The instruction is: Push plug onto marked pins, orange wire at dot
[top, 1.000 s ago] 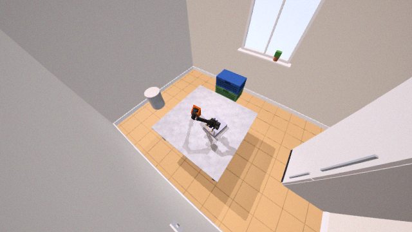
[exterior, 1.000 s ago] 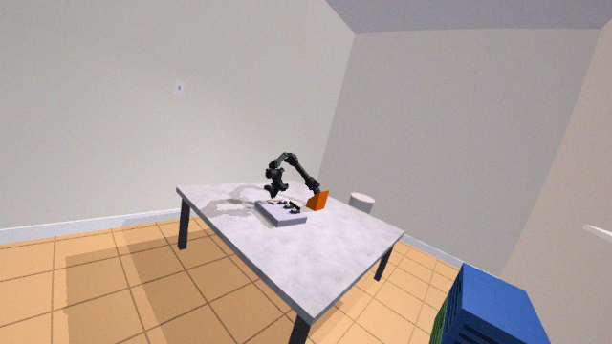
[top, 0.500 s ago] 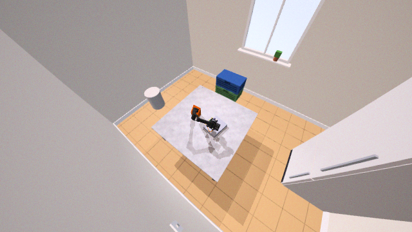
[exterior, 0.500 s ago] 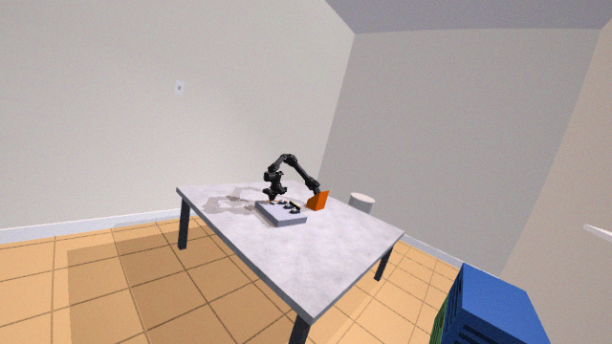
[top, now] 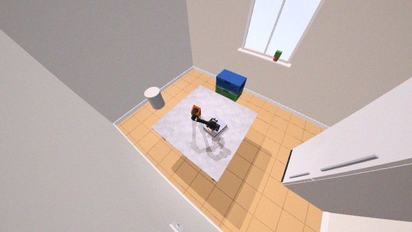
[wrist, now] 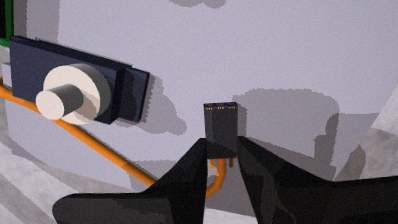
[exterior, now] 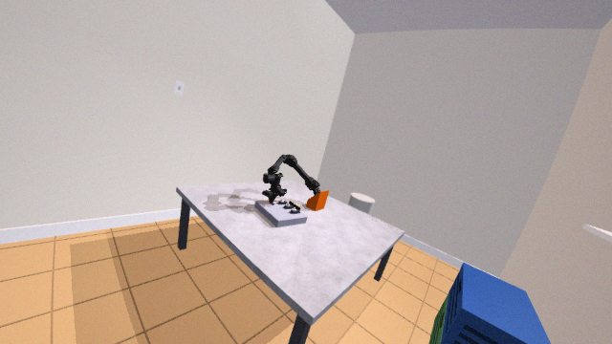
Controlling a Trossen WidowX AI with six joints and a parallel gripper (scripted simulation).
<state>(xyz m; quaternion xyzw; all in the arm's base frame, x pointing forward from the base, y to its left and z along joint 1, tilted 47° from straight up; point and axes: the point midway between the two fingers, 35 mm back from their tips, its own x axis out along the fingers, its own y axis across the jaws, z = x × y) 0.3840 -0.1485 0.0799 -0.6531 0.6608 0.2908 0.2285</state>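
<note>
The black plug (wrist: 221,122) stands out in the wrist view between the fingertips, its end with small orange-marked holes facing the top of the view. My gripper (wrist: 221,143) (exterior: 272,201) is shut on the plug, one fingertip against each long side near its wire end. The orange lead (wrist: 107,153) runs from behind the plug, bends left and passes below a dark blue servo (wrist: 117,97) with a white round shaft. The pale grey holder (wrist: 280,45) (exterior: 291,222) lies under them. The pins and the coloured band are outside the wrist view; the top and exterior views are too small to show them.
A green-edged part (wrist: 7,30) shows at the wrist view's upper left corner. The arm's orange base (top: 196,109) (exterior: 317,201) stands on the marbled table (top: 180,129) (exterior: 335,253) beside the holder. Blue and green crates (top: 231,80) and a grey bin (top: 155,98) stand on the floor.
</note>
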